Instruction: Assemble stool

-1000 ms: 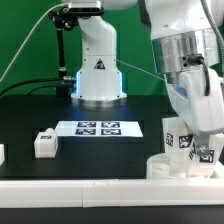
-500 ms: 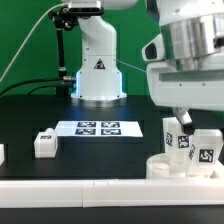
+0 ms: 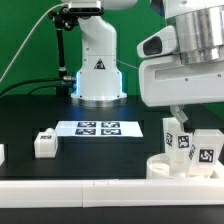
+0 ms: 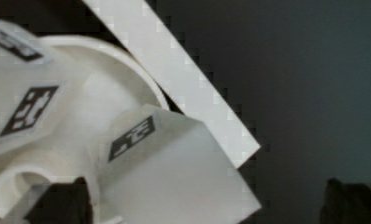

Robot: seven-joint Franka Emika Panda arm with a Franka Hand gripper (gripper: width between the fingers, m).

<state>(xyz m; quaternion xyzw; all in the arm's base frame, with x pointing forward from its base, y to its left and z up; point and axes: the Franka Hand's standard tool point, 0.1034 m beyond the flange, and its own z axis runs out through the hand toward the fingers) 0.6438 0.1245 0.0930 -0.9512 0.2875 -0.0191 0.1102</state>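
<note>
The white round stool seat point(image 3: 172, 169) lies at the exterior view's right, against the front bar. Two white tagged legs point(image 3: 176, 137) point(image 3: 206, 149) stand upright on it. A third leg point(image 3: 43, 143) lies loose at the left. My gripper point(image 3: 194, 114) hangs above the two standing legs, open and empty, touching neither. In the wrist view the gripper point(image 4: 208, 205) has its dark fingertips point(image 4: 66, 200) far apart, with two legs point(image 4: 164, 160) and the seat point(image 4: 84, 90) below them.
The marker board point(image 3: 100, 128) lies mid-table before the robot base point(image 3: 98, 70). A long white border bar point(image 3: 90, 185) runs along the front edge and shows in the wrist view point(image 4: 182, 70). Another white part point(image 3: 2, 153) sits at the far left edge.
My gripper was down around the right-hand leg on the seat. It has let go and risen a little; both legs stay standing.
</note>
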